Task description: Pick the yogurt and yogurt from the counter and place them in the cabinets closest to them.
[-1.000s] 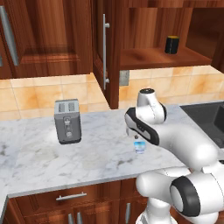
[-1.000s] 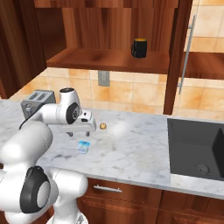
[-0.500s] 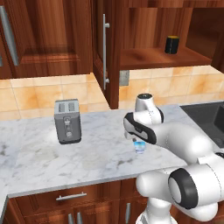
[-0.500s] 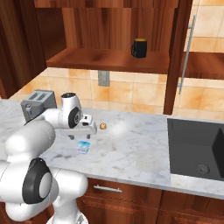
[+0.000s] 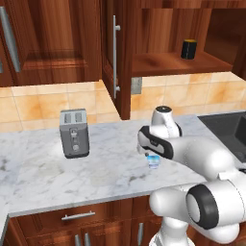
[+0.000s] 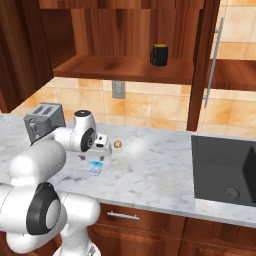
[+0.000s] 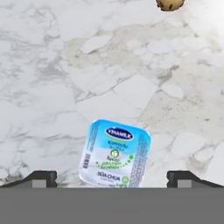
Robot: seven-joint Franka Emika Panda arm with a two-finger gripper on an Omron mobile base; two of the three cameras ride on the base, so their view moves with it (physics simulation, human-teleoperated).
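Risk first: the tool [image 7: 112,178] hangs right above the pale blue yogurt [image 7: 114,154], and the cup sits skewed between the two fingertips [image 7: 40,178], corners rotated off the closing line. If the jaws come in like that they would likely catch a corner and spin or shove the cup instead of clamping flat sides. The cup is small and light, so a slight nudge on the slick marble surface [image 7: 65,65] could slide it out. Coming down too far could crush the foil lid; too shallow and the tips may only pinch the rim and lose it on the lift. A brown cookie [image 7: 169,3] lies at the top edge of the hand view, well apart, low risk.

Tool state: fully spread, nothing held, both tips clear of the cup.

Yogurt look: squat square cup with rounded corners, white and light blue printed lid, upright, lid up. In the left base view it sits centre right of frame [image 5: 153,161] just under the wrist, near the front of the surface. In the right base view it is lower left [image 6: 95,168].

A mug, dark with a yellow rim, stands on the shelf of the open cabinet [image 5: 173,65], upper right of the left base view.
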